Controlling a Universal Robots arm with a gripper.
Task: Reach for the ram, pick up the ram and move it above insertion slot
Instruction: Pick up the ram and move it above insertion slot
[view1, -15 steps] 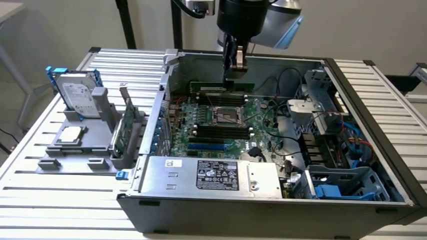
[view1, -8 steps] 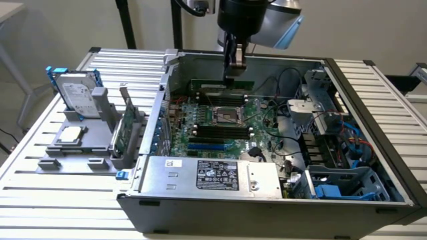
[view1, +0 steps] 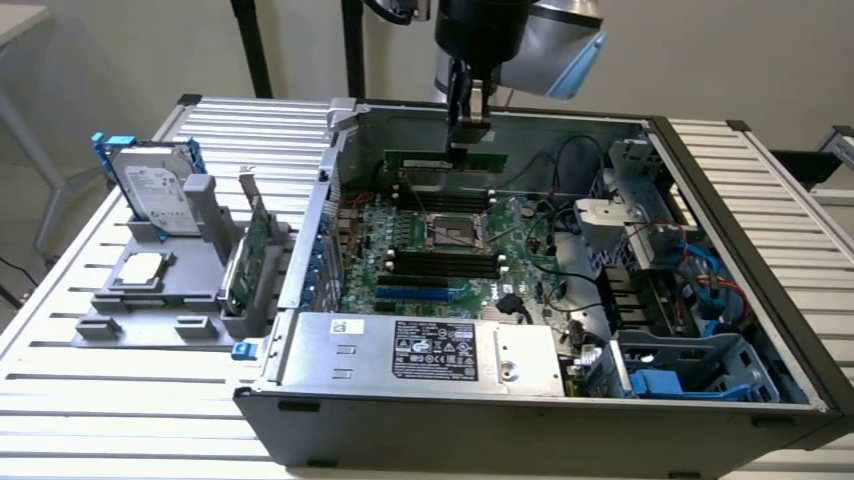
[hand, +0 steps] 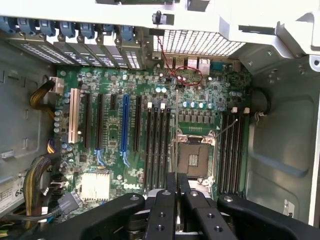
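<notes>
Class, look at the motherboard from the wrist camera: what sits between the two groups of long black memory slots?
In the wrist view, the square silver processor socket lies between the group of slots by the blue slot and the other group.

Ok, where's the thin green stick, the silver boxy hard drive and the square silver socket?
thin green ram stick (view1: 420, 160): exterior view, on the green board's left half.
silver boxy hard drive (view1: 151, 195): exterior view, on the middle of its labelled face.
square silver processor socket (hand: 194, 156): wrist view, on its dark centre.
</notes>
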